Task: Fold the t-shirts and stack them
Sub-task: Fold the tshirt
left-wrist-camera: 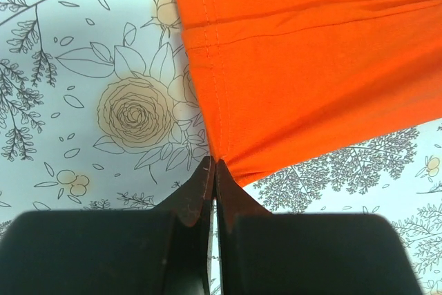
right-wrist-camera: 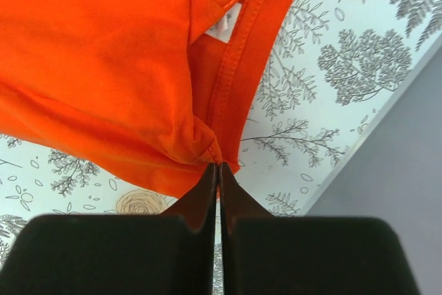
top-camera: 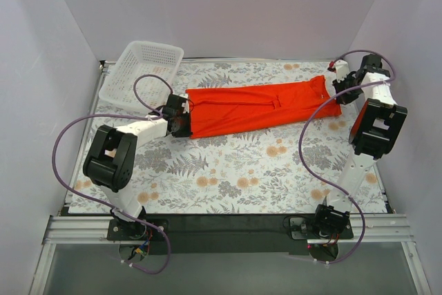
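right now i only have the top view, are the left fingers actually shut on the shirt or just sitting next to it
observer: shut on it. In the left wrist view the left fingers pinch the bottom corner of the orange-red t-shirt, right at the stitched hem.
operator: and the right side
observer: the right fingers are closed on the neckline edge, just below the white neck label inside the collar.
operator: fabric bunched anywhere
observer: at the right fingers, yes: folds gather into the pinch. At the left fingers too, small folds gather into the pinch.
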{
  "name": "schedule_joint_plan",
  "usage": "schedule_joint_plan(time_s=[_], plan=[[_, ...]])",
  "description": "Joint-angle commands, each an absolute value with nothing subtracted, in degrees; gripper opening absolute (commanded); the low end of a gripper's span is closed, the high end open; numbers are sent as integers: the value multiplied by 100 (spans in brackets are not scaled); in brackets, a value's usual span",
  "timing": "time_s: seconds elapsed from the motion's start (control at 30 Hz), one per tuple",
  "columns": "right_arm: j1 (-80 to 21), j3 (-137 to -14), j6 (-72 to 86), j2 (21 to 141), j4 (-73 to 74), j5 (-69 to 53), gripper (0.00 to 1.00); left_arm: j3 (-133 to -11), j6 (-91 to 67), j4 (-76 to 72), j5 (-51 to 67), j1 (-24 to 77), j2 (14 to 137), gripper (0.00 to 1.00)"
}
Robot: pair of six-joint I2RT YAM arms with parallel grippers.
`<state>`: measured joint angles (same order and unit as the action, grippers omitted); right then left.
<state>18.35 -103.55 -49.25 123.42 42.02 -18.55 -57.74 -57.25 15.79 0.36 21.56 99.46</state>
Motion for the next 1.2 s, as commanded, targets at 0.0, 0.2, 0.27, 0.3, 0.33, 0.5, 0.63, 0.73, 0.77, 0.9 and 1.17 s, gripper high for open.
schedule_joint_plan(time_s=[0.0,0.2,0.27,0.3,0.33,0.5,0.63,0.73,0.77,0.9,1.17], plan=[[1872,-10714,-5018,12471,4148,-1732,1,-5678,-5713,1608,-185,2127,9650,0],[1863,-10574,-5474,12603,4227,-1529,2,-5581,-5713,1626,-132,2127,9545,0],[1863,-10477,-5598,12638,4271,-1529,1,-5598,-5695,1626,-79,2127,9527,0],[1863,-10450,-5616,12639,4263,-1529,2,-5607,-5695,1626,-44,2127,9519,0],[1863,-10433,-5608,12656,4263,-1494,4,-5625,-5687,1626,-9,2136,9519,0],[1890,-10652,-5222,12604,4236,-1503,36,-5721,-5687,1626,360,2127,9466,2],[1934,-10731,-4914,12183,4236,-1871,42,-5827,-5730,1609,536,2127,9255,32],[1942,-10635,-4738,11919,4263,-2160,43,-5853,-5748,1530,747,2118,8992,45],[1942,-10583,-4685,11866,4271,-2267,43,-5854,-5748,1477,773,2127,8843,47],[1934,-10292,-4536,11725,4333,-2977,43,-5722,-5713,1266,809,2109,8412,53],[1539,-10738,-3982,12260,4377,-3806,43,-5379,-5476,765,791,1969,8130,58]])
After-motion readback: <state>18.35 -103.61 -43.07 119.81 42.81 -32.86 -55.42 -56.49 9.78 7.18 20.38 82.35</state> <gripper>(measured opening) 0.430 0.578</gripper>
